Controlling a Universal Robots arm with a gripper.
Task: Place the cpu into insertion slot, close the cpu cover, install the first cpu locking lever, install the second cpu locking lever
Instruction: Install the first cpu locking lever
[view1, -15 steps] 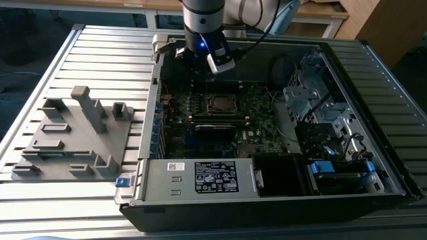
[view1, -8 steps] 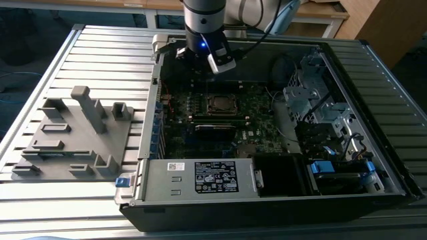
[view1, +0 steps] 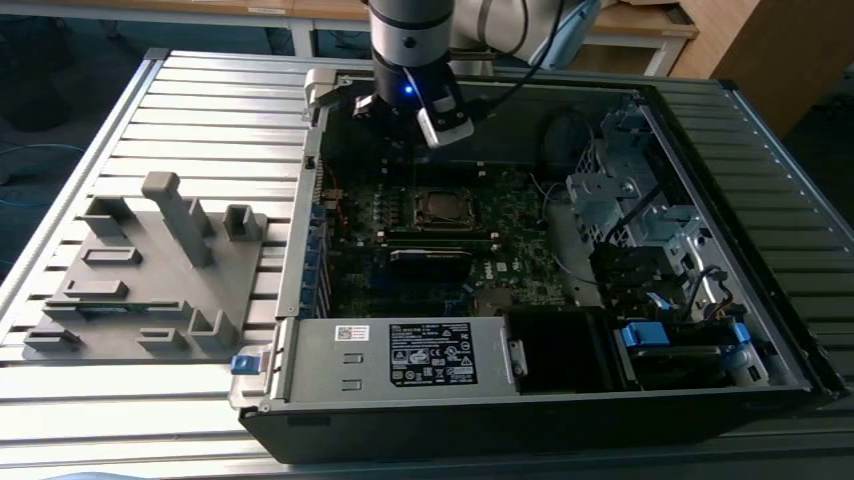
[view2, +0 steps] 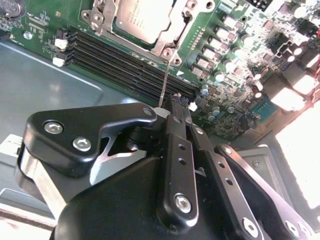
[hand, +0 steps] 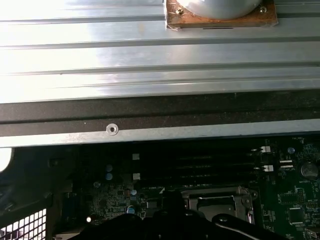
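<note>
I take the socket (view1: 442, 208) on the board as my reference. The cpu (view2: 142, 17) sits in it, dull silver top facing up. The cpu cover (view2: 167, 44) lies flat over it, its shiny frame around the chip's edges.

From one corner of the socket a thin metal locking lever (view2: 167, 80) runs out over the black memory slots (view2: 130, 65). The slots lie just beside the socket. The lever's free end reaches the gripper (view2: 178, 102).

In the second wrist view the two black fingers (view2: 176, 145) are drawn together at their tips. The lever's end is touching or just beside them. I cannot tell whether the rod is actually caught between them.

In the exterior view the gripper (view1: 400, 155) hangs inside the computer case (view1: 534, 415). It is near the socket, on the side toward the arm's column.

The first wrist view shows the cover's frame (hand: 240, 192) closed on the socket, with the memory slots beyond it.

Well apart from the socket, outside the case, a grey fixture tray (view1: 147, 290) rests on the slatted table (view1: 200, 110). The labelled power supply (view1: 400, 355) sits at the case edge, on the opposite side of the socket from the arm.
</note>
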